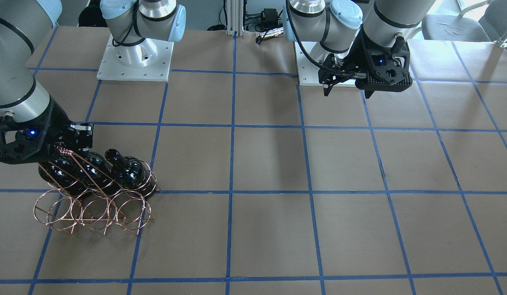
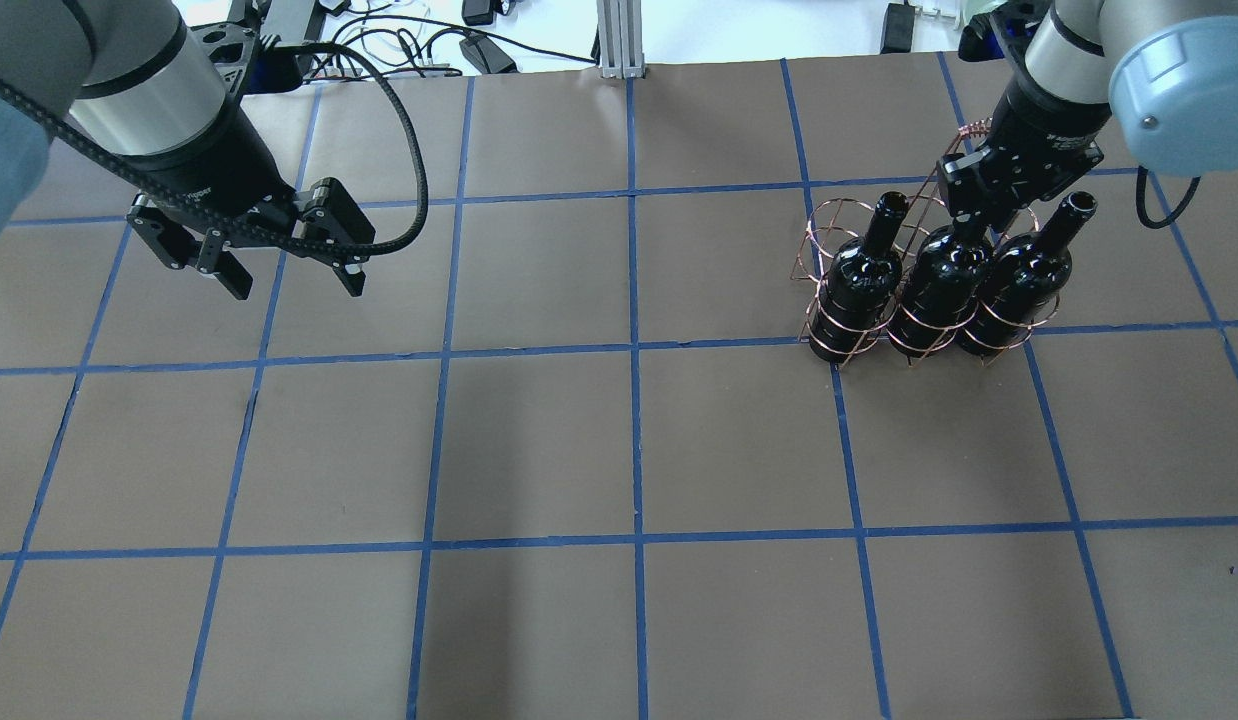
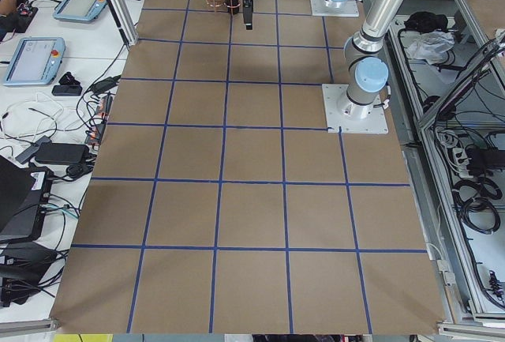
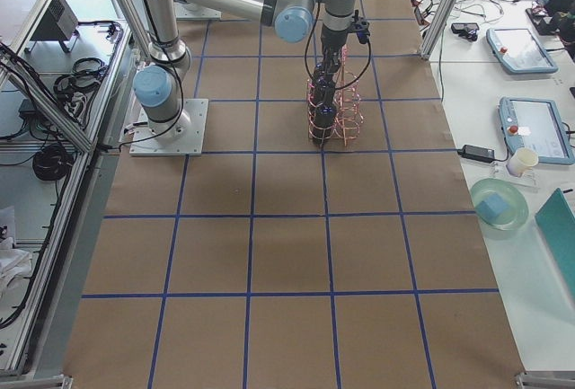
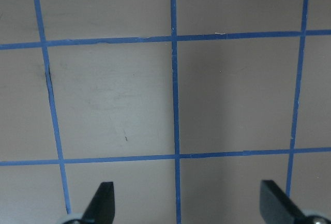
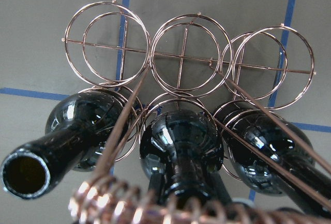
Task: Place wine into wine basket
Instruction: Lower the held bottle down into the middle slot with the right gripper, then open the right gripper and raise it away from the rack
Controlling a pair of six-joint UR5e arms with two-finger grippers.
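Note:
The copper wire wine basket point(image 2: 829, 225) stands at the table's right, seen at the left in the front view point(image 1: 93, 211) and also in the right wrist view point(image 6: 186, 53). Three glossy black wine bottles stand upright in its near row of rings: left point(image 2: 859, 280), middle point(image 2: 939, 285) and right point(image 2: 1014, 280). Its far row of rings is empty. My right gripper point(image 2: 969, 225) is directly above the middle bottle point(image 6: 181, 146), beside the coil-wrapped handle point(image 6: 103, 203), and looks shut on that bottle's neck. My left gripper point(image 2: 297, 285) hangs open and empty over bare table at the left point(image 5: 186, 208).
The table is brown with a blue tape grid point(image 2: 634, 350). The two arm bases point(image 1: 134, 57) sit at the robot's edge. Cables and power supplies point(image 2: 479, 45) lie beyond the far edge. Tablets and a cup point(image 4: 526, 128) rest on the side bench.

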